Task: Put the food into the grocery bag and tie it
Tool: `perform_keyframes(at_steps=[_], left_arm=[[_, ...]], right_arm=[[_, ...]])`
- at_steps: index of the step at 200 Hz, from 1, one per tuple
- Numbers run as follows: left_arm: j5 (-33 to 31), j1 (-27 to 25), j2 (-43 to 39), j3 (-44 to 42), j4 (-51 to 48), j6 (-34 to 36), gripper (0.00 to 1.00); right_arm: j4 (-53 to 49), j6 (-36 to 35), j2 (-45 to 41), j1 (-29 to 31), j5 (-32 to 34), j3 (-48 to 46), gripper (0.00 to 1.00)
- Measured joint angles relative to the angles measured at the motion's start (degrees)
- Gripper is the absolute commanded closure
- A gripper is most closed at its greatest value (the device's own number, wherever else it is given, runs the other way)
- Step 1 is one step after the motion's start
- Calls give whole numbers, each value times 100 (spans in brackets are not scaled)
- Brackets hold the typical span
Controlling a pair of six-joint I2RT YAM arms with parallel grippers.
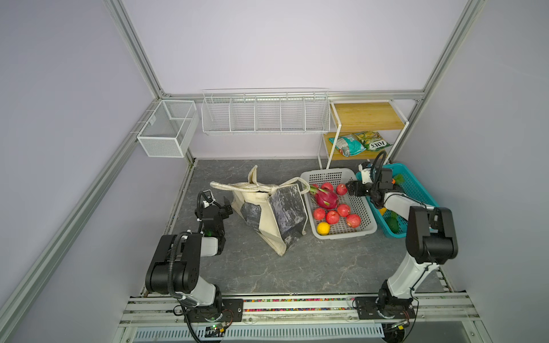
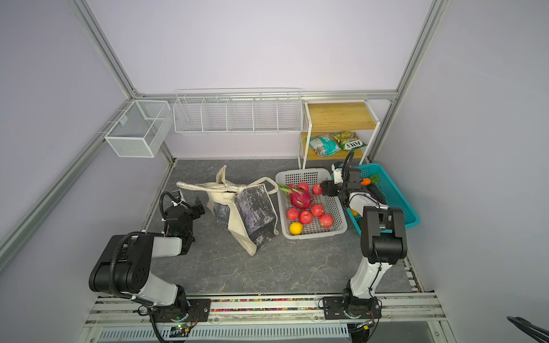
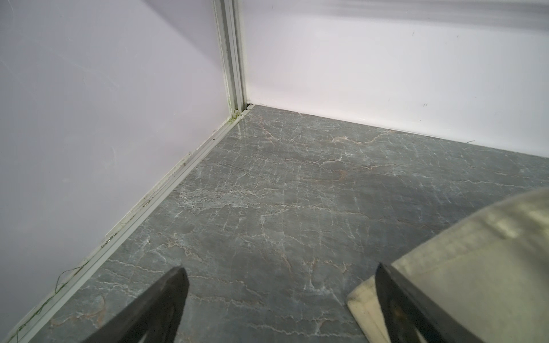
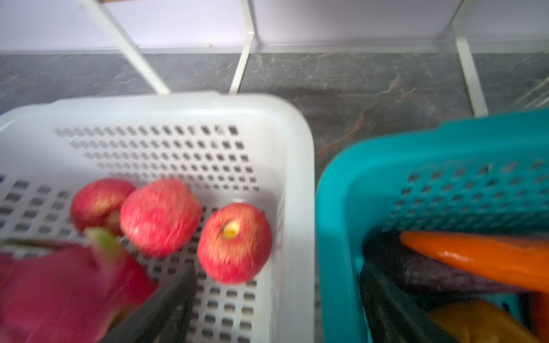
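Slumping mid-desk, the grocery bag has its mouth half collapsed; the apples sit in the white basket at its three o'clock. The right tool hangs open over that basket's rim, and the left tool is open at the bag's nine o'clock. Fruit could bounce off the sagging fabric.

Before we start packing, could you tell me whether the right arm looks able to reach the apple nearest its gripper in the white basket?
Probably yes: the right gripper hangs open beside that apple, which lies uncovered. The rim of the white basket sits between its jaws, so it should shift inward.
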Motion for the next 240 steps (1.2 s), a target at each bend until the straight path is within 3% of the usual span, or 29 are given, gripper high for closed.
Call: perform_keyframes(at_steps=[38,129,174,218,240], left_arm=[[0,0,0,0,0,4,1],[0,0,0,0,0,4,1],[0,0,0,0,0,7,1],[0,0,0,0,0,7,1],[0,0,0,0,0,9,1]], right_arm=[[721,37,-586,-2,-264,-896,12],[1622,654,-1381,79,1270,-2002,12],[2487,262,-2243,160,1980,-3158,12],[4315,179,-2020,415,2813,-3827,12],[4642,203,-1676,411,3064,-3683,12]])
